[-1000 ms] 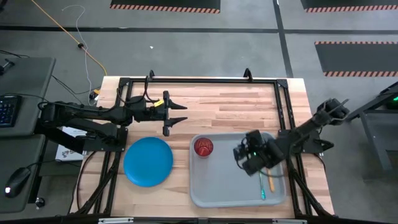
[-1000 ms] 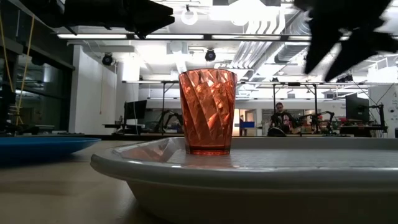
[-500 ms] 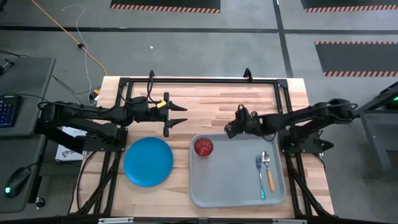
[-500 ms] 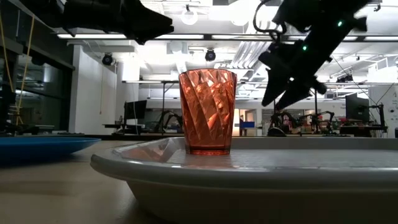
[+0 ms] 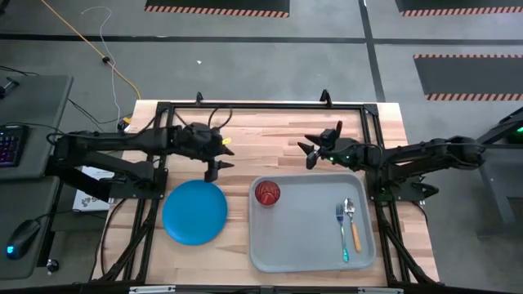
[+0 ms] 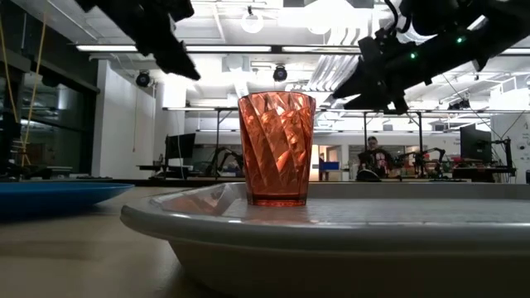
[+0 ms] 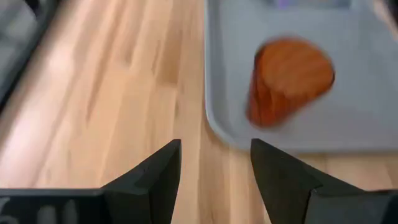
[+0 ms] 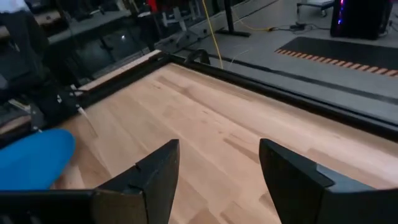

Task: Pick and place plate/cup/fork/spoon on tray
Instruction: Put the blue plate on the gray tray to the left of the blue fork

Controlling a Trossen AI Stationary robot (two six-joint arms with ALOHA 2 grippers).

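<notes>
Wooden table (image 5: 278, 135) on my feed, carrying a plate and a loaded tray.

I see the light butcher-block top with a black frame along its edges. The blue plate (image 5: 194, 211) lies directly on the wood at the near left. Just beside it, apart, the grey tray (image 5: 302, 237) sits on the near right part, with the cup, fork and spoon inside it.

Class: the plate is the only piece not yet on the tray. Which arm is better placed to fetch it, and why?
Left, probably. The left gripper hangs open just beyond the plate, on its side of the table. The right gripper, open too, is past the tray, farther off.
</notes>
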